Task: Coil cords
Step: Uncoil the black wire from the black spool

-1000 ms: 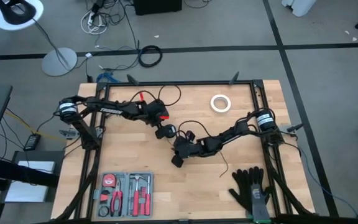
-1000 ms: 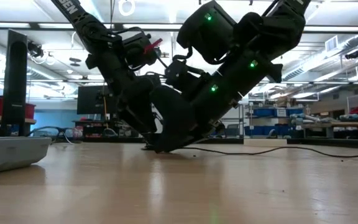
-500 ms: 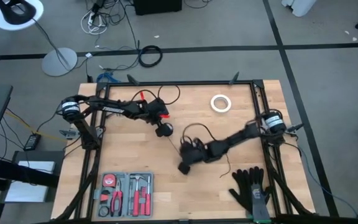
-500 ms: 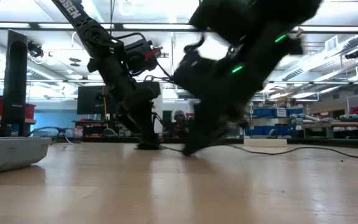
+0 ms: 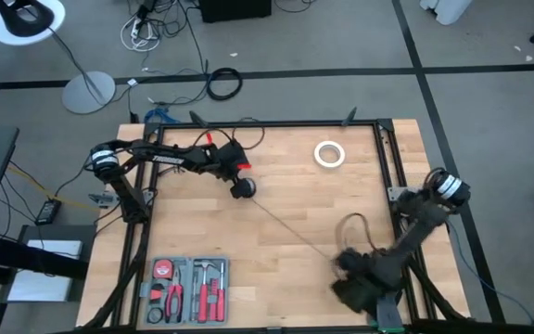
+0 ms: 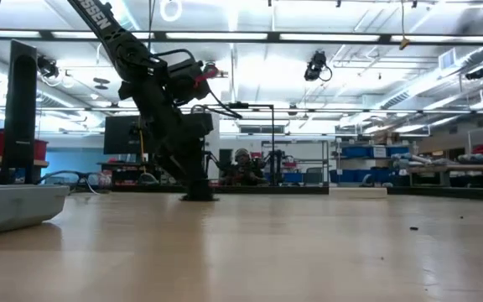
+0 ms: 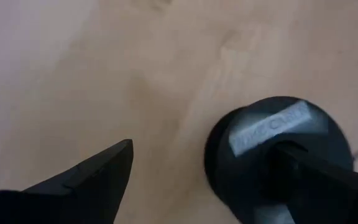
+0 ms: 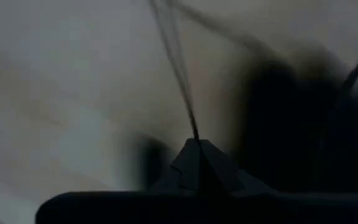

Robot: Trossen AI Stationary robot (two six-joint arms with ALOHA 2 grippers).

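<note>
Counts: two arms, one cord, one puck, one tape ring, one tool tray, one pair of black gloves.

Near edge of the table: tool tray at the left corner, with red-handled tools in it. Black gloves at the right corner, mostly under the right arm.

Right gripper sits low over that near right corner, just above the gloves. Fingers closed tight, pinching the cord at their tips; the right wrist view shows the thin black line running straight out from the closed fingertips. Picture there is motion-blurred, so nothing more is readable.

Cord: one very thin black line, pulled straight. Long axis runs diagonally across the table top, from the right gripper at the near right up to the puck at far left of centre. A small loop of the arm's own cable stands just beyond the right gripper.

Left gripper is at the puck, far left-centre of the table. Fingers wide apart. In the left wrist view one finger stands clear on bare wood, the other lies over the puck. Puck lies flat on the table, label side up.

Farthest: white tape ring flat on the wood near the far right, well apart from both grippers.
</note>
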